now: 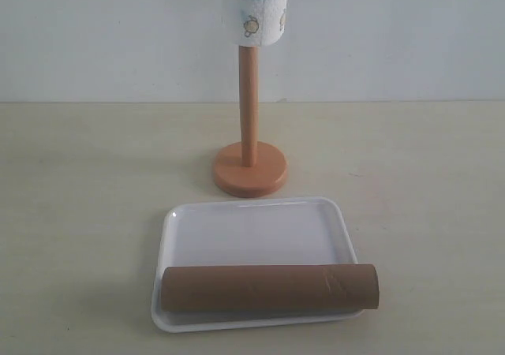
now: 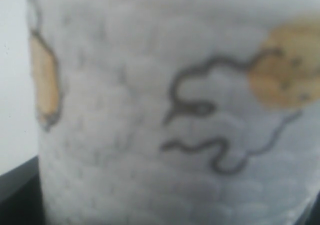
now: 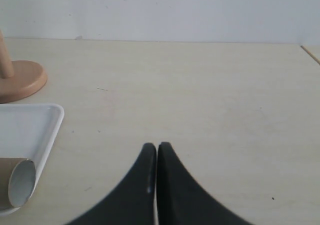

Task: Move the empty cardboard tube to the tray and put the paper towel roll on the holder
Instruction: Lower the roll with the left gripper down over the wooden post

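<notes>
The paper towel roll [image 1: 254,12] hangs at the top of the holder's pole [image 1: 248,110], its lower end just over the pole tip and its upper part cut off by the frame. The roll [image 2: 165,110] fills the left wrist view. Of my left gripper only dark fingers [image 2: 15,190] show, at the roll's sides. The empty cardboard tube [image 1: 268,288] lies across the front of the tray [image 1: 260,221]. My right gripper [image 3: 157,146] is shut and empty above the table, right of the tray [image 3: 30,125] and the tube's open end [image 3: 20,182].
The holder's round base [image 1: 249,170] stands just behind the tray. A pale wall runs along the table's far edge. Neither arm shows in the exterior view.
</notes>
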Action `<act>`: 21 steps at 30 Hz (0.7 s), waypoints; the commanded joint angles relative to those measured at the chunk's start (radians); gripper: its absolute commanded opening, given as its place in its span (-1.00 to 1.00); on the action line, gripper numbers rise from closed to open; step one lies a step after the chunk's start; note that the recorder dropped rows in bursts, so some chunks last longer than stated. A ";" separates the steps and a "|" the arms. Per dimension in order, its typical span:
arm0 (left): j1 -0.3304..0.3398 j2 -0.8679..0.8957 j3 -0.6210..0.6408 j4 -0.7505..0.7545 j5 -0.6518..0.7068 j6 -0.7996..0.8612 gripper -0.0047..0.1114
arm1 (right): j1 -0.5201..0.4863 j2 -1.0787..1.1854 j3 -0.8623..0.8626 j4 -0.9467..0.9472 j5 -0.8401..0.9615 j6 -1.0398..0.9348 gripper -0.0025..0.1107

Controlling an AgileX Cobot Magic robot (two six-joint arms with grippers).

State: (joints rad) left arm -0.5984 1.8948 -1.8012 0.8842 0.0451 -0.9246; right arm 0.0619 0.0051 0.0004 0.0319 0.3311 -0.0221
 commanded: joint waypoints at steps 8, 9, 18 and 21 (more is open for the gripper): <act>-0.003 -0.002 0.047 0.013 -0.020 -0.002 -0.85 | -0.003 -0.005 0.000 -0.001 -0.007 -0.003 -0.96; -0.003 -0.002 0.056 0.013 -0.022 -0.002 -0.85 | -0.003 -0.005 0.000 -0.001 -0.007 -0.003 -0.96; 0.074 -0.002 0.226 -0.136 -0.342 0.070 -0.85 | -0.003 -0.005 0.000 -0.001 -0.007 -0.003 -0.96; 0.088 -0.002 0.312 -0.372 -0.381 0.296 -0.85 | -0.003 -0.005 0.000 -0.001 -0.007 -0.003 -0.96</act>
State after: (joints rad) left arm -0.5172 1.8995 -1.5384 0.6685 -0.2750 -0.7774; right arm 0.0619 0.0051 0.0004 0.0319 0.3311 -0.0221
